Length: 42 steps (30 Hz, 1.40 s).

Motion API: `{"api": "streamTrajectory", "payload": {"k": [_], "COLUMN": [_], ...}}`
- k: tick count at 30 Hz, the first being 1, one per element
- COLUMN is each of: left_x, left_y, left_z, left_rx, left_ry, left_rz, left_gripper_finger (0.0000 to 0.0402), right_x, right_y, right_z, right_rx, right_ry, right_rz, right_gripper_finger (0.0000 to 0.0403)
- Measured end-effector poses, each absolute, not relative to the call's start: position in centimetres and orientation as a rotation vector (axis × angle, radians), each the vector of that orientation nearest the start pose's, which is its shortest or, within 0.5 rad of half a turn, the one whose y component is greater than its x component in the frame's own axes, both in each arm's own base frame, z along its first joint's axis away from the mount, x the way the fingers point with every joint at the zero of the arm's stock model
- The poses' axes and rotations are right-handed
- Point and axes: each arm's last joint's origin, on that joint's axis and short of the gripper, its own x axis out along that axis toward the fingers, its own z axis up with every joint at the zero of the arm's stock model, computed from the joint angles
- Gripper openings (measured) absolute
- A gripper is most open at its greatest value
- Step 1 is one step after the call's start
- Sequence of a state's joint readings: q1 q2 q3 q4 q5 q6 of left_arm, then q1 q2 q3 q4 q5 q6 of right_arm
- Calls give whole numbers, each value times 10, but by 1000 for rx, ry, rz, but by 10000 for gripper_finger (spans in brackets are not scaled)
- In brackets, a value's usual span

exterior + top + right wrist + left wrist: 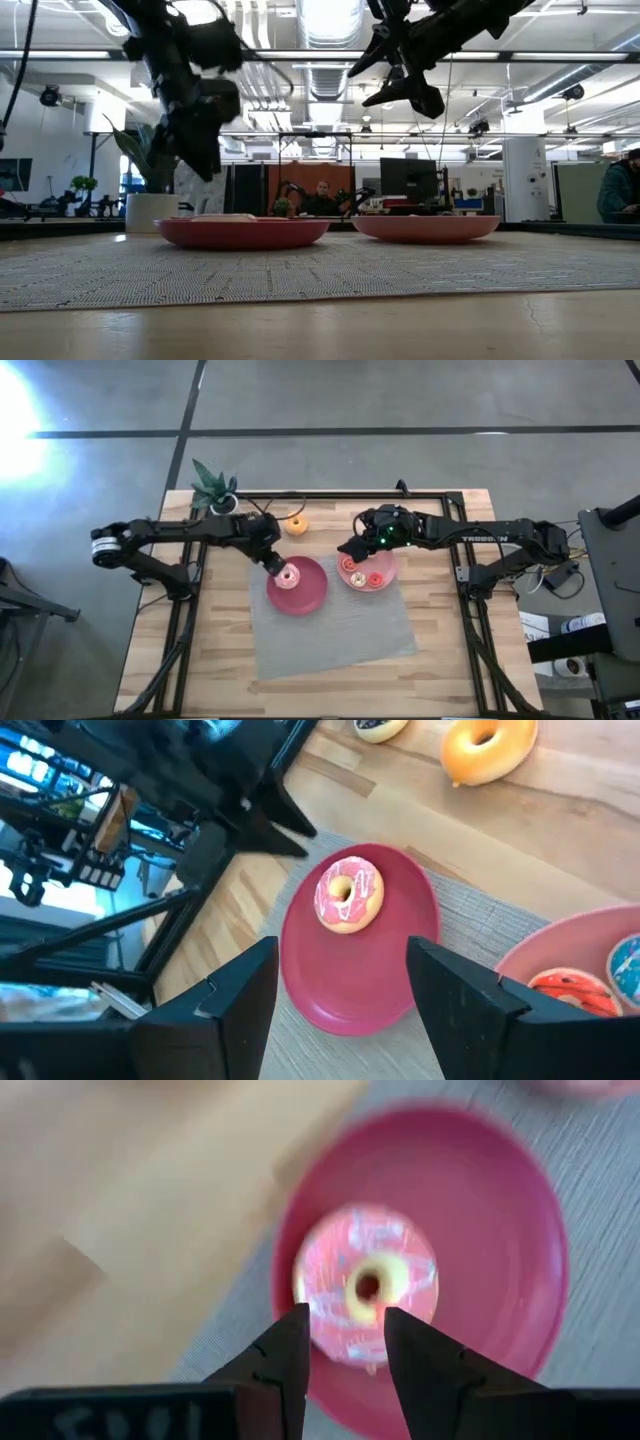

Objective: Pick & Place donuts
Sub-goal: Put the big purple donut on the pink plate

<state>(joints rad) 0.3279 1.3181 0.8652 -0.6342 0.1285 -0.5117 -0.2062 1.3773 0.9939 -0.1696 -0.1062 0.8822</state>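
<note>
Here, from high up, we see our left end effector point(281, 568) over the pink donut point(290, 574) on the red plate point(308, 596). An orange donut point(296, 525) waits on the worktop point(330, 680). Low down, both plates sit flat. Our left wrist shows fingers apart, donut let go. Our right end effector point(340, 982) hangs half open, holding nothing.
</note>
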Motion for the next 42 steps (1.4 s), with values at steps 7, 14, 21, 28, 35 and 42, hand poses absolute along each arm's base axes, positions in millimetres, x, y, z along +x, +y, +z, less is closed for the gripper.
{"api": "streamTrajectory", "payload": {"k": [7, 14, 21, 28, 35, 42], "left_x": [215, 234, 273, 292, 296, 310], "left_y": [70, 76, 98, 140, 175, 187], "left_z": [259, 251, 221, 217, 209, 190], "left_rx": [-386, 96, 357, 213, 219, 264], "left_ry": [837, 773, 944, 1080, 1154, 1223], "left_rz": [509, 312, 330, 259, 174, 126], "left_gripper_finger": [105, 105, 106, 106, 106, 106], "right_x": [294, 292, 292, 292, 292, 292], "right_y": [-61, -69, -69, -67, -67, -67], "right_z": [275, 274, 275, 275, 275, 274], "right_rx": [875, 867, 893, 902, 896, 880], "right_ry": [491, 484, 491, 500, 505, 516], "right_rz": [-327, -346, -322, -301, -301, -303], "right_gripper_finger": [212, 212, 212, 212, 210, 210]}}
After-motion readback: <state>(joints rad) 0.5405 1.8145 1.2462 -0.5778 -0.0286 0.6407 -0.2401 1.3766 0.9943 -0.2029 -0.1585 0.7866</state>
